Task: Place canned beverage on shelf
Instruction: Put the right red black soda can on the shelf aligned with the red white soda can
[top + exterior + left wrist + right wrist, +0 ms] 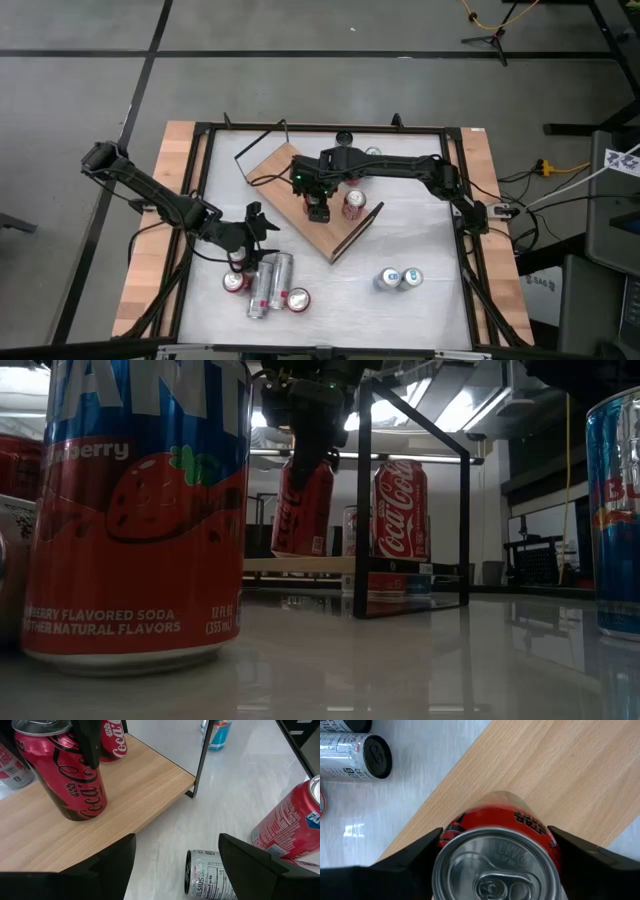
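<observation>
Right pincer (496, 857) pinching tilted Coca-Cola can (303, 505) above shelf (300, 205), second can (353, 203) at three o'clock. Left pincer (177, 857) spread over desk (420, 235).

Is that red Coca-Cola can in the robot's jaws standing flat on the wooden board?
No: the low view shows the red Coca-Cola can tilted, its bottom clear of the light-brown wooden shelf board.

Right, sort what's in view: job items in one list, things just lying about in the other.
Job: shelf; red cola can between the right gripper fingers, tilted over the board; red cola can already standing on it.

Lying about: silver cans on their sides; blue cans; strawberry soda can.
</observation>
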`<act>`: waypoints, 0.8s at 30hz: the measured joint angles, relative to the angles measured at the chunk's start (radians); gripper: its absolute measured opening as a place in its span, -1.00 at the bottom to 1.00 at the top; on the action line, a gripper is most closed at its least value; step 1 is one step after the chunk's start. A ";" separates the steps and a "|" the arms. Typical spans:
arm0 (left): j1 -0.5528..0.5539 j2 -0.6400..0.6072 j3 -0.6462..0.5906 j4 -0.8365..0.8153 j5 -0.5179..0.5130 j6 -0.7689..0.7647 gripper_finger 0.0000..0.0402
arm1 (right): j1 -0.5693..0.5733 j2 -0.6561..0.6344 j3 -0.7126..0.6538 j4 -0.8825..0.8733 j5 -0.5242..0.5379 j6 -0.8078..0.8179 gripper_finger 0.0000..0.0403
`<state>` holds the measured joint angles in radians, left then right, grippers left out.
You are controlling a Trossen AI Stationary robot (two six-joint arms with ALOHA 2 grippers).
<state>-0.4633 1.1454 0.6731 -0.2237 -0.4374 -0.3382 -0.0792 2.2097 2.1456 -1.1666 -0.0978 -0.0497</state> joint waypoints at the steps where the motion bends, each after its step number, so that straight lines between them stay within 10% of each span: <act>1: 0.000 0.000 0.000 0.000 0.000 0.000 0.38 | 0.000 0.000 0.000 0.002 0.000 0.000 0.63; 9: 0.000 0.000 0.000 0.000 -0.006 0.000 0.38 | 0.000 0.004 -0.003 -0.003 0.000 0.000 0.95; 24: 0.053 0.000 0.000 -0.003 -0.208 -0.074 0.38 | 0.000 -0.039 0.045 -0.079 0.017 -0.001 0.96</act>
<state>-0.4105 1.1454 0.6727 -0.2271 -0.6455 -0.4119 -0.0788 2.1705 2.1905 -1.2456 -0.0809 -0.0504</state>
